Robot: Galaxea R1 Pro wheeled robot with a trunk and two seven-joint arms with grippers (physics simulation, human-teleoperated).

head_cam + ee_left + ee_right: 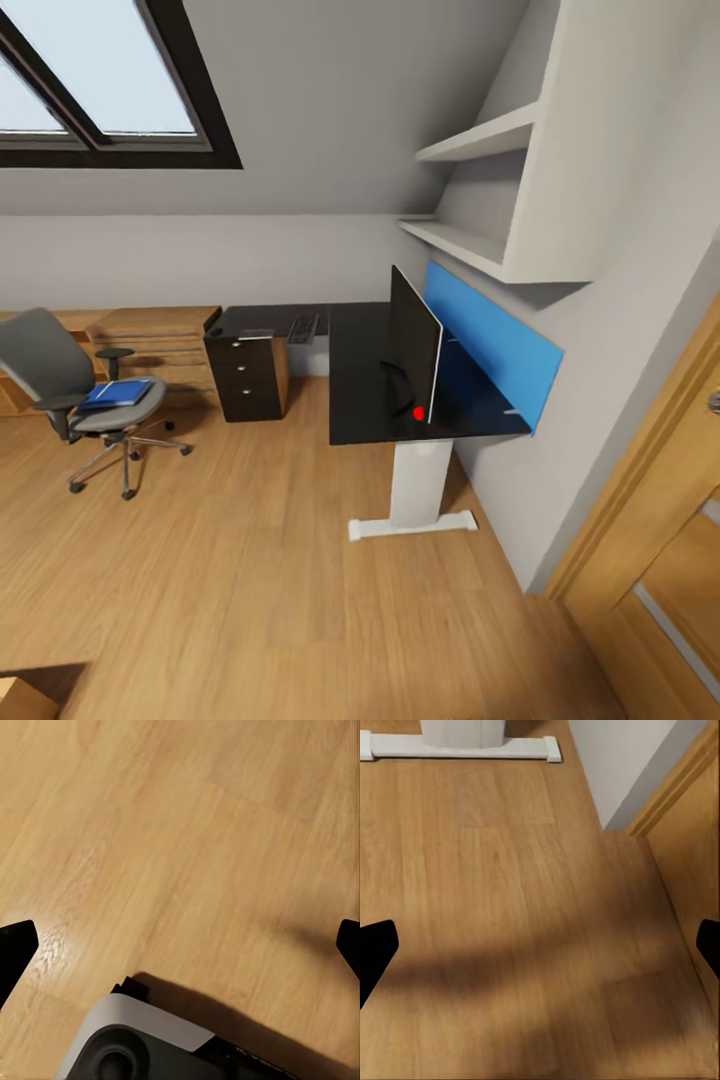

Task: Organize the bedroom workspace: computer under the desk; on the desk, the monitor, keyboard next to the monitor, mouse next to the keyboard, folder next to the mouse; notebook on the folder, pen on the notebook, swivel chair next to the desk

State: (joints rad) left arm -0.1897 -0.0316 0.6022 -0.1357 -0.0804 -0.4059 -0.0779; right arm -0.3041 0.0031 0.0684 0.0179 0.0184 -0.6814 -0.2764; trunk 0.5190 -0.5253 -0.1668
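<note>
Folder: lies flat on swivel chair seat, well left of desk.
Handling (judged): thin, light, stiff; take by an overhanging edge.
Left gripper: spread wide, empty.
Right gripper: spread wide, empty, above floor.

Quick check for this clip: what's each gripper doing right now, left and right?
Left gripper: open, fingertips wide apart over the wooden floor, holding nothing.
Right gripper: open, also empty.
</note>
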